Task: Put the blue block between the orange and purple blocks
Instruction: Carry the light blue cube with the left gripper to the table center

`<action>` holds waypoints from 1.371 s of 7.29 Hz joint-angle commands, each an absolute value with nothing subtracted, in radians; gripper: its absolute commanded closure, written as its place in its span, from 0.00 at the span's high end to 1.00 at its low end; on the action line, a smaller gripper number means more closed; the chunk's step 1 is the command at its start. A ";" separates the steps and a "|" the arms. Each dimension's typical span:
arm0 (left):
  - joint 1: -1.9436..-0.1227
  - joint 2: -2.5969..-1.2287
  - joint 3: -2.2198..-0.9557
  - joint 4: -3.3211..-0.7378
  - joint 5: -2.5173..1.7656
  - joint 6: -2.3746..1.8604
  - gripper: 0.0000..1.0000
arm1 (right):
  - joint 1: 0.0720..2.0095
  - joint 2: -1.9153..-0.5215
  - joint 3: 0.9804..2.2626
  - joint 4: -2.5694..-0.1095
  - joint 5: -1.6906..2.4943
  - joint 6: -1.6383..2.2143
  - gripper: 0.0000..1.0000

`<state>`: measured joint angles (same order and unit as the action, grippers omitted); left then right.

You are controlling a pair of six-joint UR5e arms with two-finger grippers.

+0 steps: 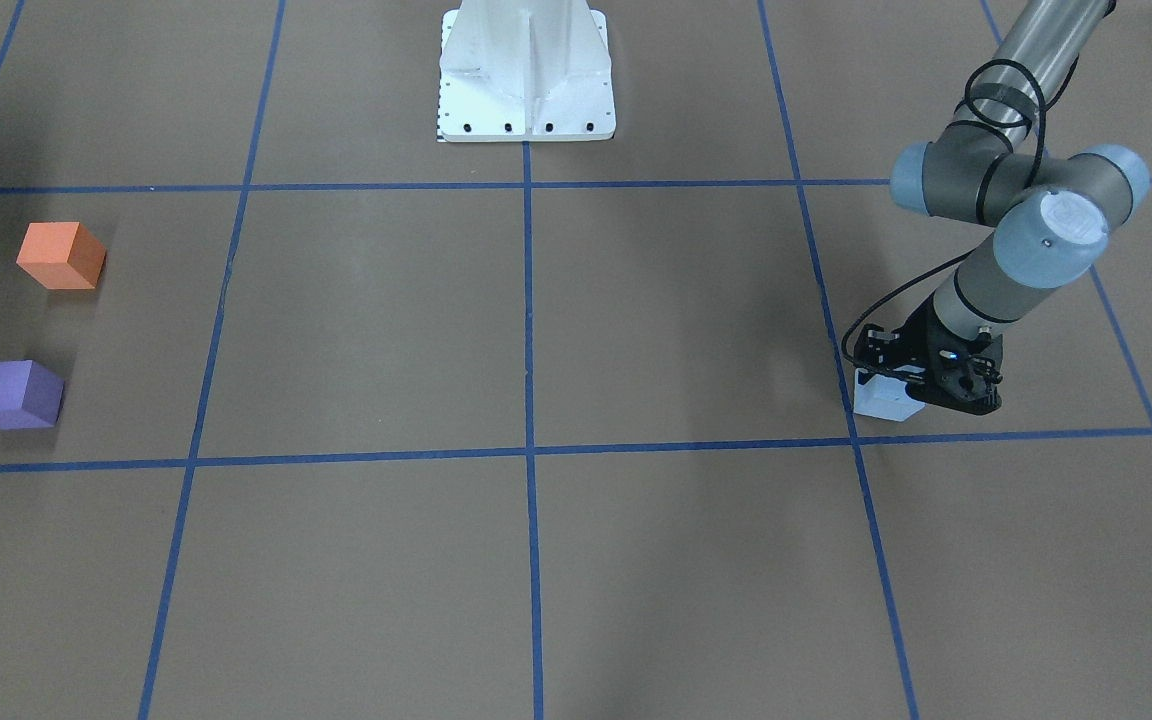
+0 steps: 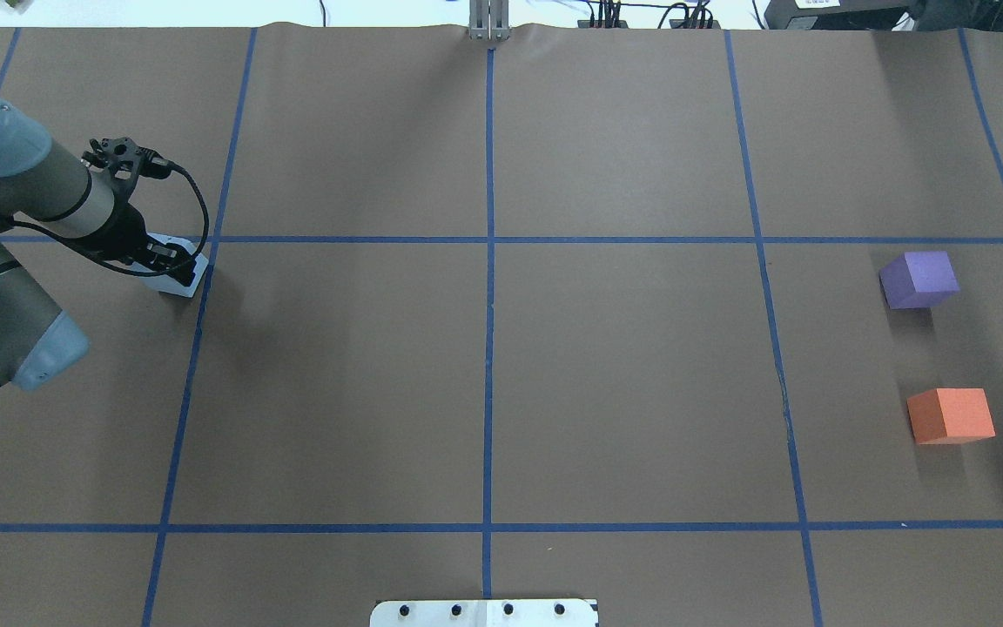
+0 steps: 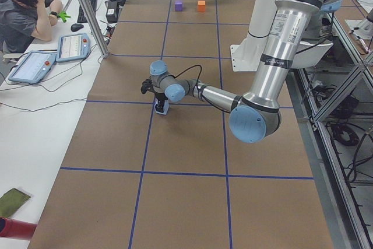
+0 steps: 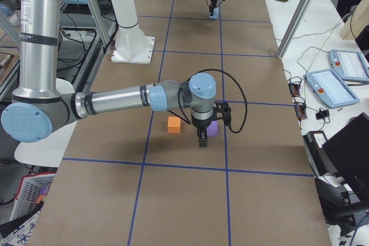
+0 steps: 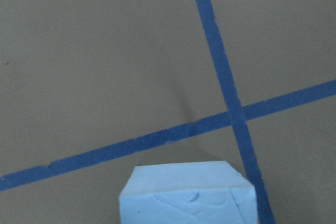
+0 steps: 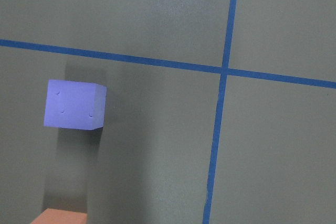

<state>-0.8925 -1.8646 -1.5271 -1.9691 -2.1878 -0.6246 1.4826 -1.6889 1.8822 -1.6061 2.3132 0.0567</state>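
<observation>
The pale blue block (image 1: 884, 398) sits at a tape crossing on the robot's left side; it also shows in the overhead view (image 2: 185, 281) and fills the bottom of the left wrist view (image 5: 189, 195). My left gripper (image 1: 904, 388) stands upright over it, closing on the block at table level. The orange block (image 2: 950, 414) and the purple block (image 2: 919, 279) lie a gap apart at the far right. My right gripper (image 4: 203, 141) hangs above them, seen only from the side; I cannot tell if it is open. The right wrist view shows the purple block (image 6: 73, 104).
The white robot base (image 1: 526, 75) stands at the table's middle back edge. Blue tape lines (image 2: 489, 348) divide the brown table into squares. An operator sits at a side table with tablets (image 3: 35, 65) beyond the left end.
</observation>
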 commanded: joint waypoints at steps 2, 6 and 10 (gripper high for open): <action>-0.879 -2.000 -1.614 -1.886 -2.214 -0.967 0.25 | 1.483 -1.689 1.884 -1.606 2.313 0.057 1.00; -0.548 -2.334 -1.606 -1.601 -1.886 -1.344 0.29 | 1.483 -1.689 1.884 -1.606 2.315 0.057 1.00; -0.462 -2.492 -1.378 -1.659 -1.757 -1.376 0.47 | 1.483 -1.692 1.884 -1.606 2.315 0.057 1.00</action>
